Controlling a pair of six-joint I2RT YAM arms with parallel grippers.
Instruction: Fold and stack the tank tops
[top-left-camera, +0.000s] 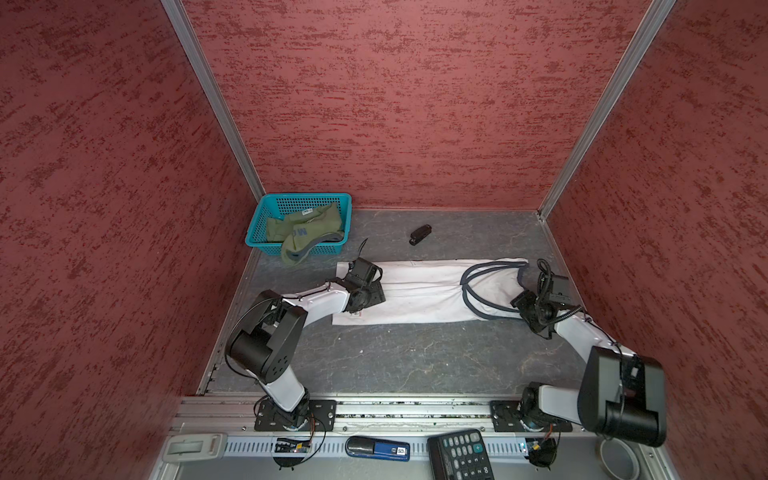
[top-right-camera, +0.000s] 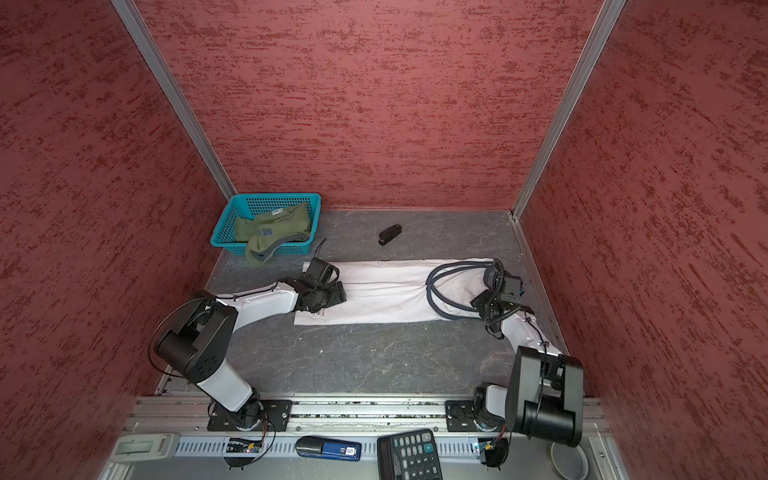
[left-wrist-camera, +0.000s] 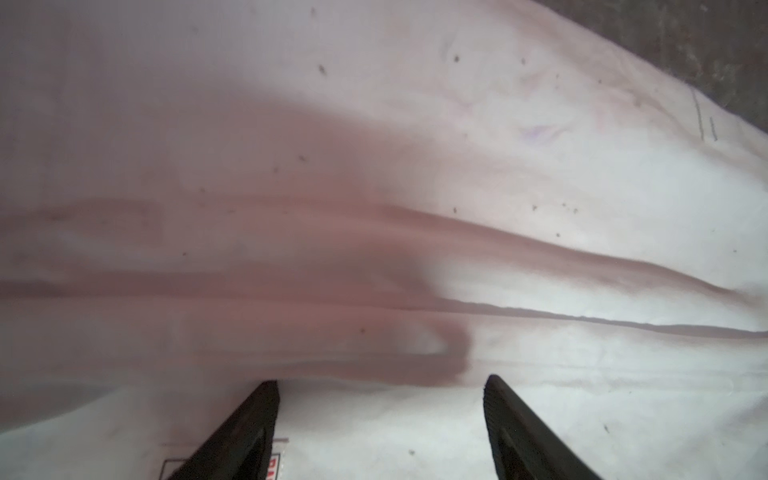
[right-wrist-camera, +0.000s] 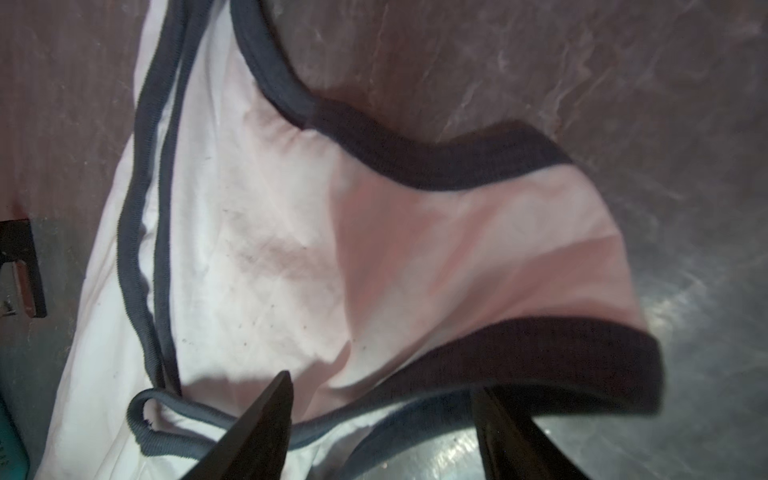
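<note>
Left hand (left-wrist-camera: 380, 384), fingers spread wide and empty, sits over the hem end of the white tank top (top-left-camera: 419, 291) on the desk (top-left-camera: 415, 357). Beyond it, the green tank top (top-left-camera: 299, 232) lies in a basket (top-left-camera: 307, 199). Right hand (right-wrist-camera: 382, 382), also open, straddles the strap trim (right-wrist-camera: 498, 345).

Enclosed by red, mottled walls (top-left-camera: 395, 104), joined at the corners by aluminium posts (top-left-camera: 214, 95). Floored with a dark grey, veined tabletop (top-left-camera: 395, 361); edged in front by an aluminium rail (top-left-camera: 415, 405).

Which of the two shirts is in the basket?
The olive green tank top, bunched in the teal basket; the white tank top lies spread out on the table.
</note>
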